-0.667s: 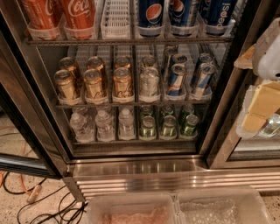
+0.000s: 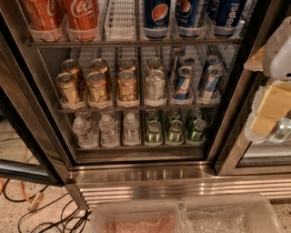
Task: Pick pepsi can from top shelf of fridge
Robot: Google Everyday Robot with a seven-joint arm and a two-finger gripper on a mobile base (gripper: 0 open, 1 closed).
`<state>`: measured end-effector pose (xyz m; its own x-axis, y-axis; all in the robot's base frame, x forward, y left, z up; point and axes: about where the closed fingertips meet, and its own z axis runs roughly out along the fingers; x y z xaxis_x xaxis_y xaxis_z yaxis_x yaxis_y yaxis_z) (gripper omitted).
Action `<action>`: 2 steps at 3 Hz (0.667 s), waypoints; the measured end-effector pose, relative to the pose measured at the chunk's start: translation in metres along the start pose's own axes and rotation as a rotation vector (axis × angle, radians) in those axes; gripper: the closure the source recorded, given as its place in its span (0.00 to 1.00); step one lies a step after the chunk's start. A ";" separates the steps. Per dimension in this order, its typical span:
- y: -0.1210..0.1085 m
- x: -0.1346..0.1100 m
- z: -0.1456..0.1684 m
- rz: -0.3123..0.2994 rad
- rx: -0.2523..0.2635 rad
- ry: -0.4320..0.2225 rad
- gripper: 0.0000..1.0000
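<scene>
The fridge stands open in front of me, with a ribbed steel base. Its top shelf carries three dark blue pepsi cans: one at the centre, one beside it and one at the right. Their tops are cut off by the frame. Two red Coca-Cola cans stand at the left, and a white lane tray holds no can. My gripper, with yellowish pads, hangs at the right edge, outside the fridge and below and to the right of the pepsi cans.
The middle rack holds gold cans, a silver can and slim blue-and-silver cans. The bottom rack holds water bottles and green cans. Cables lie on the floor at the left. Clear bins sit at the bottom.
</scene>
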<state>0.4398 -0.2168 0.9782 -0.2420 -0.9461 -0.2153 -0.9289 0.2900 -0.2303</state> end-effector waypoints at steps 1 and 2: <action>-0.004 -0.005 0.001 0.005 0.000 -0.073 0.00; -0.018 -0.004 0.020 0.124 -0.033 -0.234 0.00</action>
<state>0.4633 -0.2157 0.9642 -0.2864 -0.8438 -0.4539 -0.9058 0.3929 -0.1588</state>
